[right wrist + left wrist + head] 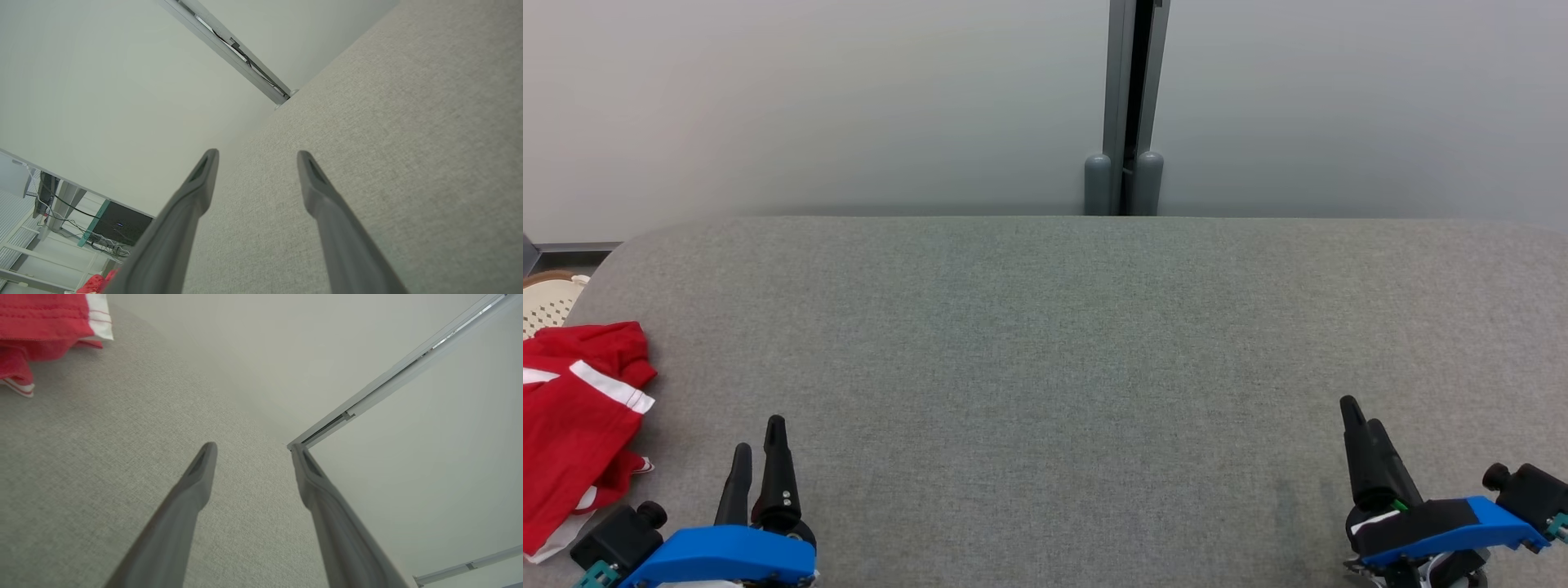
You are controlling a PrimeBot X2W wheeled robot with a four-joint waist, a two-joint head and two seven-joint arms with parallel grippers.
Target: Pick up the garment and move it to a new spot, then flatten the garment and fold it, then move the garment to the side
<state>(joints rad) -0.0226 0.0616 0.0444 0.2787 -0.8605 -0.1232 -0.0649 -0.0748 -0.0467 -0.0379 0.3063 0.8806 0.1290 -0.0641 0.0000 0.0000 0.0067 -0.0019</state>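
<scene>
Left gripper [758,434], jaws apart and empty, hovers just beside the crumpled red garment [572,416], which lies at the left edge of the grey table [1045,343]. Right gripper [1362,412], likewise open and empty, sits well apart from the garment.

table [1045,343]: grey woven cloth, matt | garment [572,425]: red soft cloth, white trim

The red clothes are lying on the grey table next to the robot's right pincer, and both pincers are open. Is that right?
Not quite. The red garment lies on the grey table beside the left pincer, not the right pincer, as the head view shows. Both pincers are open.
</scene>
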